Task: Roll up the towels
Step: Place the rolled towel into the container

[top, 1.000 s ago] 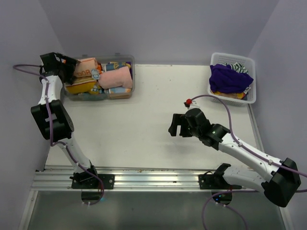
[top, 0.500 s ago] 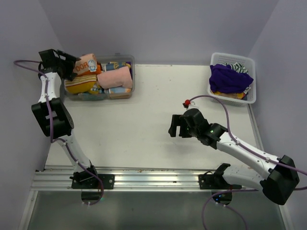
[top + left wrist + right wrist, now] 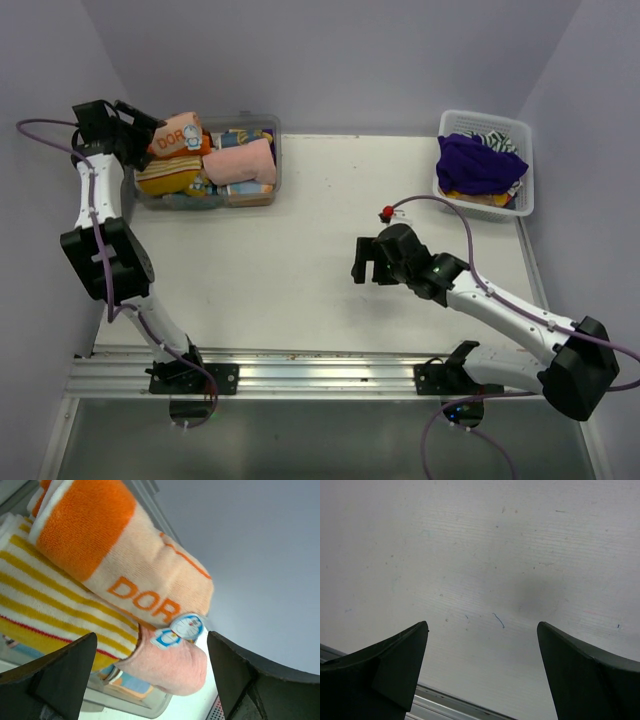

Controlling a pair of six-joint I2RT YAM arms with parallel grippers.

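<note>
Ok so my read: this is the gap between towels. The left jaws are up at the far left corner, right beside the clear bin (image 3: 276, 172), and they're spread wide with nothing pinched between them. The left wrist view looks straight at the orange-and-cream towel (image 3: 125, 575), which is rolled up with "DOR" lettering and a little cartoon tag. It lies on top of a yellow striped towel (image 3: 45, 600), with a pink towel (image 3: 170, 667) tucked beside them. All three look rolled and packed in the bin (so that end of the job looks done to me).

The right jaws hang low over the bare middle of the surface (image 3: 290, 250), also spread and holding nothing. The right wrist view shows only tabletop between them.

The leftover work seems to be the white basket (image 3: 521, 128) at the far right corner. A purple towel (image 3: 475, 162) is heaped loosely in it, with something striped underneath that I can't make out.

Next move, as I see it, is for one arm to go to that basket, likely the right since it's closer. It would pinch the purple one by an edge, pull it out onto the open middle and get it flat before any rolling starts. Terry cloth is floppy, so grabbing a bunched fold could drag its neighbour out too.
</note>
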